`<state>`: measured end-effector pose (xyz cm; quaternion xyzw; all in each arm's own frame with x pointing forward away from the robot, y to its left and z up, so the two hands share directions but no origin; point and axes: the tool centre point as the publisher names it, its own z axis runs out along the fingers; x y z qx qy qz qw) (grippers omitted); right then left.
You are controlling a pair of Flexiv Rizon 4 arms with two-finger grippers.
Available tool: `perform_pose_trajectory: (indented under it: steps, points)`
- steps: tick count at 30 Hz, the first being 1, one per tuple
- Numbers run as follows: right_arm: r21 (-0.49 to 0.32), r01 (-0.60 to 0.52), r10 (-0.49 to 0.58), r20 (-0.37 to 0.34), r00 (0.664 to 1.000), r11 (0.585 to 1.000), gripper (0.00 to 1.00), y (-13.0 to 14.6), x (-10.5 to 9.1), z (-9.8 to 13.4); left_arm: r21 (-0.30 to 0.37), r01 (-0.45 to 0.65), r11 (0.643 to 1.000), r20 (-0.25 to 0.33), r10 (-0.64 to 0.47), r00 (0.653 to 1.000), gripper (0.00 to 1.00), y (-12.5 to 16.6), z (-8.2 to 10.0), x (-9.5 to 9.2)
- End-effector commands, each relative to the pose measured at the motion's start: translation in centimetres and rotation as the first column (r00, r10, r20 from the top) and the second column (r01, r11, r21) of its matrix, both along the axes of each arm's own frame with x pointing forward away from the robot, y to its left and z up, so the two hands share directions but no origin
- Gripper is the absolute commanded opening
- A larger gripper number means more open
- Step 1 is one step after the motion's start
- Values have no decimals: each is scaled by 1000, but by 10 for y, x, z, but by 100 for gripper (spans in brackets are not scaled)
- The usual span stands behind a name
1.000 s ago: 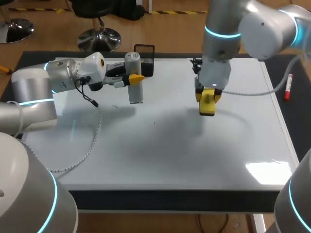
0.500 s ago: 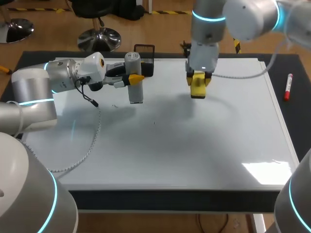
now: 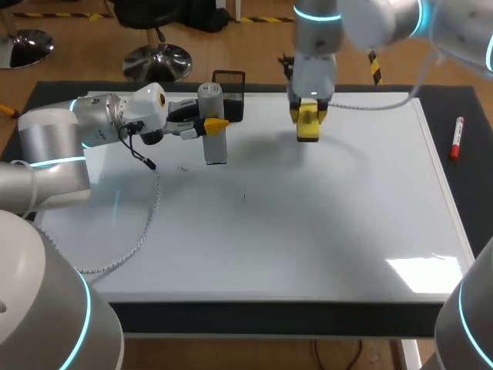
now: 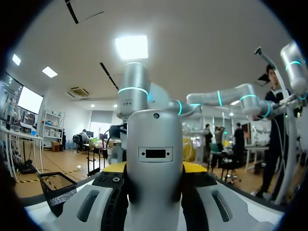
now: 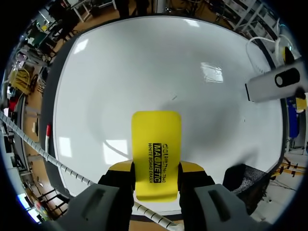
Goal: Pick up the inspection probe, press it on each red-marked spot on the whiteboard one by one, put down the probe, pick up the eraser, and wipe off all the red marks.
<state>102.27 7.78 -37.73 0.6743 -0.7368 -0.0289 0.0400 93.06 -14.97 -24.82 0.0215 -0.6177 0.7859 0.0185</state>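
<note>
The grey inspection probe stands upright over the far left part of the whiteboard, with my left gripper shut on its middle from the side. In the left wrist view the probe fills the gap between the yellow tips of that gripper. My right gripper is shut on the yellow eraser near the board's far edge, right of the probe. In the right wrist view the eraser sticks out ahead of the gripper over the whiteboard. I see no red marks on the board.
A black mesh basket stands at the far edge behind the probe. A red marker lies on the dark mat right of the board. Two tiny dark specks sit on the board near the probe.
My right arm has carried the eraser from the board's middle right toward the far edge and to the left. The left arm and the probe have not moved.
</note>
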Motion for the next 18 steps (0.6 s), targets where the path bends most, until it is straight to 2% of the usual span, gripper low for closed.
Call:
perform_pose_trajectory:
  steps: [1,18]
  points:
    - [-5,-1,1,-48,999,1000,0,3,19,-5,0,-3,1000,1,3,1000,0,0,1,-1]
    - [7,-17,18,-42,999,1000,0,0,57,-22,0,-3,1000,1,3,1000,0,0,1,-1]
